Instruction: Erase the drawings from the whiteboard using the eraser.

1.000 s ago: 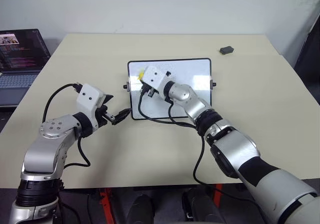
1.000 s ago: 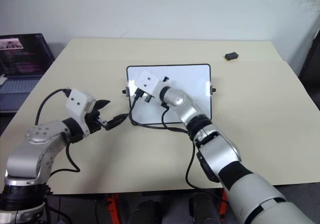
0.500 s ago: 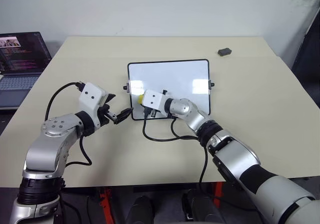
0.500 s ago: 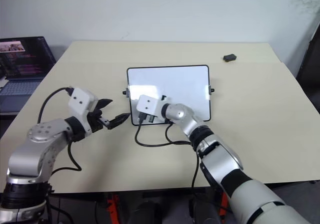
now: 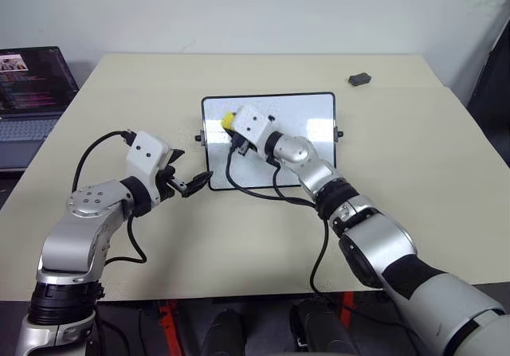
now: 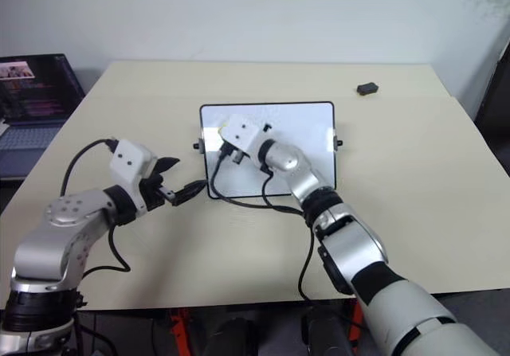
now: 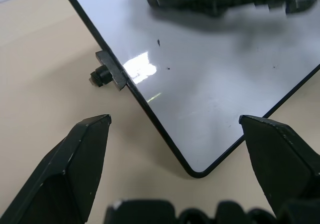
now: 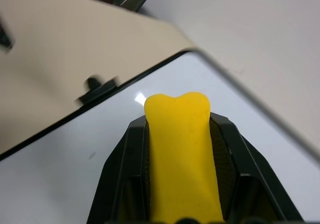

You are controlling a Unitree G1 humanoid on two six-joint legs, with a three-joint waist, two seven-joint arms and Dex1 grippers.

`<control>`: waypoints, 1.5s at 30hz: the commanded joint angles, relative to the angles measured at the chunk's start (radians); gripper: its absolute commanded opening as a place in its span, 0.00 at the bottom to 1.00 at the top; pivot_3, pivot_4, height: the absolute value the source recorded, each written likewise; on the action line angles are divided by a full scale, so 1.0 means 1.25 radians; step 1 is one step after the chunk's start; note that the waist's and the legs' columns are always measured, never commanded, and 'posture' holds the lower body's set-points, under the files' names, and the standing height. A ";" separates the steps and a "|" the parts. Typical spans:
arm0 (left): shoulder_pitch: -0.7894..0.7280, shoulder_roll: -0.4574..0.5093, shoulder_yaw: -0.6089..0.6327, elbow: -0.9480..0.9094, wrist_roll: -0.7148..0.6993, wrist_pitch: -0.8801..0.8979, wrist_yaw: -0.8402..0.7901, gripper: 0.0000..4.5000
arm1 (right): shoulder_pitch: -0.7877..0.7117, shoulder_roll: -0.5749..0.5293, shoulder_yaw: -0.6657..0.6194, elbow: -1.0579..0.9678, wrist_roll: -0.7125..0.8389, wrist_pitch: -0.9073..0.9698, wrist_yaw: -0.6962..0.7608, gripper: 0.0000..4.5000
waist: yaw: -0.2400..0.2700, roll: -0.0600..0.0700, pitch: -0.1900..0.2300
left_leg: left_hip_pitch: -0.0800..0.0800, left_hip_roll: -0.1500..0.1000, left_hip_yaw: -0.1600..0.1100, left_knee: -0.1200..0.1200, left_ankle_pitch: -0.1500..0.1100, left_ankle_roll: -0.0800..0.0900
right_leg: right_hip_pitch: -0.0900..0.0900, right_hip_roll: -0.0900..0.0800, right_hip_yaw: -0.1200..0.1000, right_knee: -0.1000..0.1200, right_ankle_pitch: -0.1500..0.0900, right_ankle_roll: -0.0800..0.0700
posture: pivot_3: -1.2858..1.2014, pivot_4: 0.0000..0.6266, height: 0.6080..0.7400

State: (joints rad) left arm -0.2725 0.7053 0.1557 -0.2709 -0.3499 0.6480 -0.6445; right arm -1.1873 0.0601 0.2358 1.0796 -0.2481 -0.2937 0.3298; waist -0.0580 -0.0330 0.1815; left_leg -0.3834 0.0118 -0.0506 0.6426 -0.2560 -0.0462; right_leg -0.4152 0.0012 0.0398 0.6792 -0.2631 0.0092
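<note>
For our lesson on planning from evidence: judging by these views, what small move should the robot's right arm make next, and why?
Probably one more short wipe toward the board's near left part. The right gripper is shut on the eraser over the whiteboard, and the left wrist view shows a few tiny dark specks on the white surface there. The left gripper is open at the near left corner.

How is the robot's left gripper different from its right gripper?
The left gripper has its black fingers spread open and empty; the right gripper has its fingers shut on the small yellow sponge-like eraser. The left sits by a near corner of the glossy black-framed whiteboard, over the beige table; the right is over the board. Both have two black fingers.
</note>
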 commanded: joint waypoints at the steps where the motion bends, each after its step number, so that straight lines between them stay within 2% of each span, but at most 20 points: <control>1: -0.012 0.002 0.003 -0.017 -0.002 -0.007 0.000 1.00 | -0.013 0.014 -0.001 0.016 -0.001 0.000 -0.012 0.27 | 0.000 0.000 0.000 | 0.000 0.000 0.000 0.000 0.000 0.000 | 0.000 0.000 0.000 0.000 0.000 0.000 | 0.52 0.24 1.00; 6: -0.013 0.004 0.006 -0.020 -0.005 -0.003 0.002 1.00 | 0.018 0.025 0.018 0.038 -0.018 0.017 0.003 0.27 | 0.000 0.000 0.000 | 0.000 0.000 0.000 0.000 0.000 0.000 | 0.000 0.000 0.000 0.000 0.000 0.000 | 0.52 0.24 1.00; 11: -0.008 0.006 0.007 -0.020 -0.004 -0.005 0.000 1.00 | 0.065 0.019 0.064 0.026 -0.044 0.050 0.076 0.27 | 0.000 0.000 0.000 | 0.001 0.000 0.000 0.001 0.000 0.000 | 0.000 0.000 0.000 0.001 0.000 0.000 | 0.52 0.24 1.00; 18: -0.012 -0.001 0.003 -0.017 -0.004 -0.007 0.003 1.00 | 0.082 0.016 0.050 -0.040 -0.013 0.058 0.130 0.27 | 0.000 0.000 0.000 | 0.004 0.000 -0.001 0.002 0.000 0.000 | 0.004 0.000 -0.001 0.001 0.000 0.000 | 0.52 0.24 1.00; 23: -0.006 -0.006 0.003 -0.021 -0.004 -0.008 0.006 1.00 | 0.053 0.006 0.016 -0.064 0.001 0.044 0.064 0.27 | 0.001 0.000 0.000 | 0.002 0.000 -0.001 0.002 0.000 0.000 | 0.003 0.000 -0.001 0.001 0.000 0.000 | 0.52 0.24 1.00; 27: 0.003 -0.014 0.001 -0.033 -0.006 -0.004 0.011 1.00 | 0.058 -0.006 0.030 -0.030 -0.018 0.057 0.039 0.27 | 0.001 0.000 0.000 | 0.001 0.000 -0.001 0.001 0.000 0.000 | 0.001 0.000 -0.001 0.000 0.000 0.000 | 0.52 0.24 1.00; 37: 0.013 -0.025 -0.002 -0.040 -0.010 0.002 0.020 1.00 | 0.157 -0.030 0.092 -0.055 -0.057 0.121 0.121 0.27 | 0.000 0.000 0.000 | 0.007 0.000 -0.001 0.002 0.000 0.000 | 0.007 0.000 -0.001 0.001 0.000 0.000 | 0.52 0.24 1.00; 42: 0.005 -0.030 -0.009 -0.036 -0.010 -0.001 0.020 1.00 | 0.185 -0.024 0.062 -0.113 -0.010 0.141 0.143 0.27 | 0.001 0.000 0.000 | 0.012 0.000 0.000 0.002 0.001 0.001 | 0.012 0.000 0.000 0.001 -0.002 0.003 | 0.52 0.24 1.00; 45: 0.004 -0.035 -0.011 -0.038 -0.011 -0.001 0.020 1.00 | 0.189 -0.001 -0.006 -0.194 0.080 0.154 0.154 0.27 | 0.001 0.000 0.000 | 0.013 0.000 0.000 0.001 0.001 0.001 | 0.013 0.000 0.000 0.001 -0.002 0.003 | 0.52 0.24 1.00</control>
State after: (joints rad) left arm -0.2494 0.6634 0.1409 -0.2833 -0.3538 0.6531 -0.6219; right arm -0.9510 0.0573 0.2861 0.8942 -0.2089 -0.1278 0.5190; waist -0.0564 -0.0332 0.1814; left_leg -0.3674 0.0115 -0.0507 0.6443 -0.2553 -0.0453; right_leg -0.3992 0.0017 0.0400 0.6800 -0.2652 0.0125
